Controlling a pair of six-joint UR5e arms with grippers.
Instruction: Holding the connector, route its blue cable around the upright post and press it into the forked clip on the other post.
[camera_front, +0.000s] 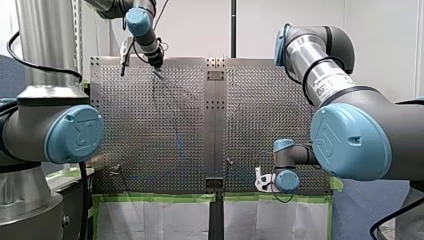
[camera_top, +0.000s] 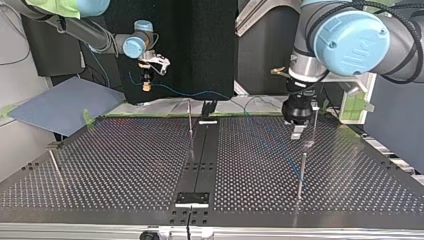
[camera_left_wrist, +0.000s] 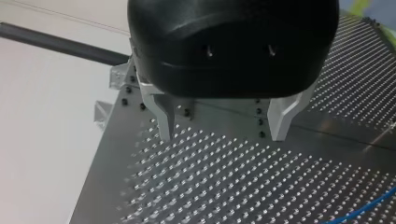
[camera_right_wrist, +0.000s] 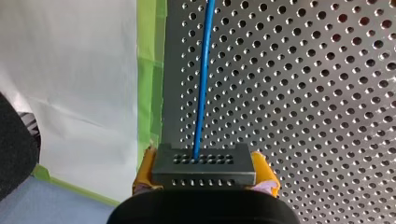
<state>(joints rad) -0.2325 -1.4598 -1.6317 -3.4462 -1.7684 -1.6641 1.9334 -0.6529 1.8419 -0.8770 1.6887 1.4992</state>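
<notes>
You have the connector (camera_right_wrist: 204, 173) clenched in the right gripper (camera_top: 146, 84), squeezed between its yellow pads (camera_right_wrist: 144, 170). In the right wrist view the grey block's long axis runs across, from pad to pad. Its holed face points straight ahead of the gripper. The blue cable (camera_right_wrist: 203, 79) leaves the middle of that face and runs directly away, parallel to the plate's taped edge.

In the top view that gripper hangs at the upper left of the frame, above the far edge of the perforated table (camera_top: 125, 165), pointing down. The cable sweeps rightward from it past a thin upright post (camera_top: 190, 122) near the centre. You can then trace it faintly over the plate toward a second post (camera_top: 301, 175) at the lower right.

The left gripper (camera_left_wrist: 224, 128) is released, its metal fingers (camera_left_wrist: 164, 116) spread over bare holes with nothing between them.

The table is a metal plate in two halves with a centre strip. Green tape (camera_right_wrist: 149, 74) lines its edge and a white sheet (camera_right_wrist: 70, 70) lies beyond. You see a blue mat (camera_top: 60, 107) at the top view's left and a white wall (camera_front: 200, 25) behind in the front view.
</notes>
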